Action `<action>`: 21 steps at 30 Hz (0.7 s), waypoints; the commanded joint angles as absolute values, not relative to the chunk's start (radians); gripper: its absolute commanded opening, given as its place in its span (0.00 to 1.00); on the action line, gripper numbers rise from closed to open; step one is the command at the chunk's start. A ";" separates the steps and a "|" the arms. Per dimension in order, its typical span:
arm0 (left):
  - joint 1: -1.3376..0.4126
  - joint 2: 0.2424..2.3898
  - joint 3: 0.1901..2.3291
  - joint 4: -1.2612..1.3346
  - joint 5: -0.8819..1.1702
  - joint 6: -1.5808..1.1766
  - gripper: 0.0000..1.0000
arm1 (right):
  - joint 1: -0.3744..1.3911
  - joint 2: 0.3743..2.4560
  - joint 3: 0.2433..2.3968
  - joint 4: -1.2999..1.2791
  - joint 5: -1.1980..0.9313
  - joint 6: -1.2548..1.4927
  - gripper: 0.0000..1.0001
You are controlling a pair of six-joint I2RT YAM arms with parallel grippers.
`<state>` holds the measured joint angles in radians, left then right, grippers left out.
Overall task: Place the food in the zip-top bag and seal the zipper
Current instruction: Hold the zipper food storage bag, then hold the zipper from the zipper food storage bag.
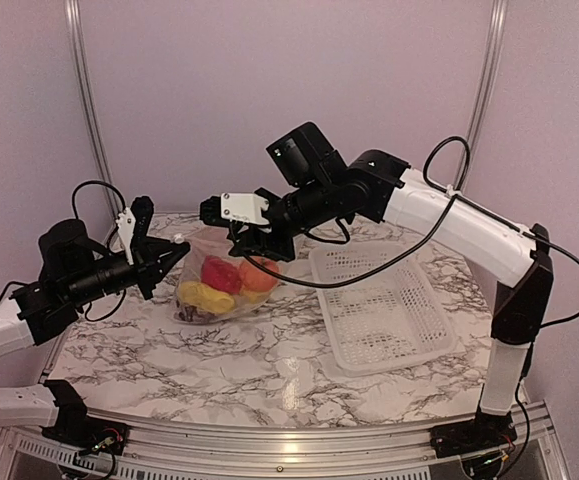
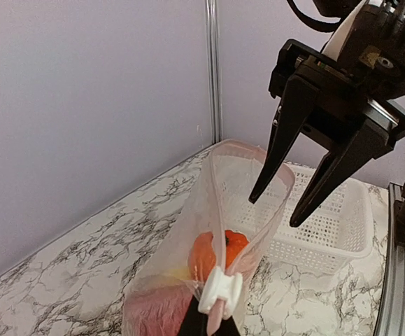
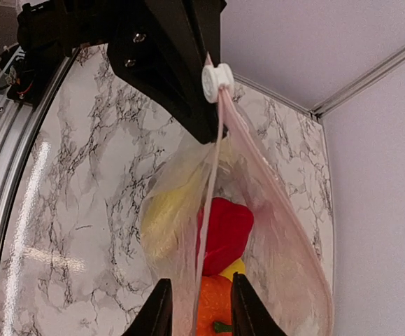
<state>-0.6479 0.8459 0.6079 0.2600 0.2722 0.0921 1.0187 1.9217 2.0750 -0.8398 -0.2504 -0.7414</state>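
Observation:
The zip-top bag (image 1: pixel 221 290) hangs above the marble table, its mouth held up between the two grippers. Inside lies the food: a red pepper (image 3: pixel 227 224), an orange fruit (image 3: pixel 216 308), yellow pieces (image 1: pixel 204 297). My left gripper (image 2: pixel 212 316) is shut on the bag's near corner, just behind the white slider (image 2: pixel 221 292) on the zipper (image 3: pixel 208 210). My right gripper (image 3: pixel 202 308) is open at the far end of the mouth. Its two black fingers (image 2: pixel 275 157) straddle the zipper strip without pinching it. The mouth gapes on one side.
A white lattice basket (image 1: pixel 384 310) stands to the right of the bag, close to it. Purple walls with metal corner posts (image 1: pixel 84 95) close off the back of the table.

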 commanded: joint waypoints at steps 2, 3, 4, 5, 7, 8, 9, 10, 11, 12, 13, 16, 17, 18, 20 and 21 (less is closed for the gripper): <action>-0.652 0.832 0.722 0.156 0.291 0.092 0.00 | 1.046 1.904 2.175 -0.835 -0.302 -0.729 0.30; -0.653 0.831 0.733 0.137 0.291 0.097 0.00 | 1.052 1.912 2.187 -0.833 -0.306 -0.728 0.30; -0.655 0.833 0.742 0.119 0.292 0.099 0.00 | 1.058 1.918 2.201 -0.827 -0.307 -0.725 0.30; -0.656 0.835 0.749 0.104 0.292 0.103 0.00 | 1.061 1.926 2.217 -0.822 -0.309 -0.723 0.30; -0.663 0.834 0.752 0.082 0.295 0.111 0.00 | 1.064 1.942 2.250 -0.811 -0.324 -0.711 0.30; -0.665 0.833 0.749 0.073 0.296 0.115 0.00 | 1.067 1.951 2.264 -0.807 -0.338 -0.702 0.30; -0.669 0.832 0.746 0.064 0.295 0.119 0.00 | 1.071 1.960 2.276 -0.804 -0.349 -0.696 0.31; -0.673 0.832 0.745 0.052 0.296 0.124 0.00 | 1.074 1.970 2.285 -0.803 -0.356 -0.695 0.32; -0.679 0.832 0.747 0.037 0.296 0.130 0.00 | 1.080 1.978 2.288 -0.800 -0.359 -0.697 0.33; -0.686 0.829 0.748 0.022 0.293 0.135 0.00 | 1.086 1.986 2.292 -0.798 -0.364 -0.700 0.34; -0.691 0.825 0.749 0.010 0.287 0.138 0.00 | 1.090 1.993 2.292 -0.796 -0.369 -0.703 0.36; -0.704 0.802 0.744 -0.024 0.269 0.146 0.00 | 1.106 2.012 2.296 -0.792 -0.385 -0.717 0.42; -0.707 0.794 0.743 -0.034 0.265 0.148 0.00 | 1.111 2.017 2.296 -0.793 -0.390 -0.720 0.43; -0.709 0.788 0.740 -0.039 0.260 0.149 0.00 | 1.114 2.024 2.296 -0.794 -0.399 -0.724 0.44; -0.714 0.773 0.735 -0.044 0.251 0.150 0.00 | 1.120 2.036 2.298 -0.793 -0.412 -0.722 0.45; -0.716 0.767 0.733 -0.048 0.245 0.150 0.00 | 1.123 2.043 2.300 -0.793 -0.418 -0.719 0.45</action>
<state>-0.7074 0.8059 0.7189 -0.0151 0.2718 0.1318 1.1049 2.0136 2.2742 -0.7937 -0.3740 -0.7181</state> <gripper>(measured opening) 0.012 0.451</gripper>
